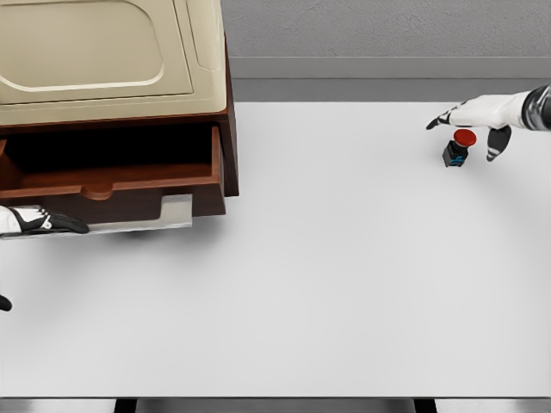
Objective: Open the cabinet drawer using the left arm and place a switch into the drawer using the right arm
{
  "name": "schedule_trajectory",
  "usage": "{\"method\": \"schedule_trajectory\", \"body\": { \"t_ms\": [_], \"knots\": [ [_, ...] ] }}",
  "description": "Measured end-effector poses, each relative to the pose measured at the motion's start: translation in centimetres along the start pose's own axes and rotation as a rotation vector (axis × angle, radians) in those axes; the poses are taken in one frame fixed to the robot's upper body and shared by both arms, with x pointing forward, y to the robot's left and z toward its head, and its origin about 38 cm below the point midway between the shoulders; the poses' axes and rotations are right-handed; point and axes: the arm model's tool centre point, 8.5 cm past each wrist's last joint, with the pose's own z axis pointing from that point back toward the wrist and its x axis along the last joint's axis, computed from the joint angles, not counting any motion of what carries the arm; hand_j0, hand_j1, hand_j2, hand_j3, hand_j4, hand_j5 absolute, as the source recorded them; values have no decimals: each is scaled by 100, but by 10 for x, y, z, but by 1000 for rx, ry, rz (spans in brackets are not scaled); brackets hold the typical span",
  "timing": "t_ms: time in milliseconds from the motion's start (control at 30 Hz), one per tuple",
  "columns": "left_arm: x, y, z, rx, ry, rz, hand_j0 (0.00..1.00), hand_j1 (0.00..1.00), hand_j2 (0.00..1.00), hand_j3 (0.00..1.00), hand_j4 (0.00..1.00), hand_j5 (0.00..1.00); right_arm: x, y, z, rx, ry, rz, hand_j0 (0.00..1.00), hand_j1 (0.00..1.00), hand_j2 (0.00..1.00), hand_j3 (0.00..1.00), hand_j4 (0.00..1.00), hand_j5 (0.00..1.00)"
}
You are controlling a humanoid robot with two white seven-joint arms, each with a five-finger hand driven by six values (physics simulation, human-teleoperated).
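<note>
Switch (459,146) sits under the spread right hand (478,120), seemingly ungrasped

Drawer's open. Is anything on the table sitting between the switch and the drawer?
Nothing visible. The switch stands at the table's far right under the right hand; bare tabletop runs from it to the open drawer at the left.

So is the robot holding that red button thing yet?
Not yet. The right hand hovers over the switch with fingers spread, not gripping it. The left hand by the open drawer holds nothing.
</note>
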Motion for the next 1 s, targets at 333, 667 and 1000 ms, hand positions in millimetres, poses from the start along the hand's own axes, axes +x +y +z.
{"method": "schedule_trajectory", "body": {
  "t_ms": [333, 667, 1000],
  "knots": [
    [-1, -2, 8, 6, 16, 28, 100, 100, 100, 100, 100, 100, -1, 1, -1, 11, 8, 1, 97, 97, 97, 97, 97, 97],
    [6, 10, 13, 56, -5, 42, 100, 100, 100, 100, 100, 100, 2, 1, -4, 18, 6, 12, 97, 97, 97, 97, 97, 97],
    [13, 25, 20, 108, -25, 40, 100, 100, 100, 100, 100, 100, 4, 2, -7, 26, 6, 22, 97, 97, 97, 97, 97, 97]
  ]
}}
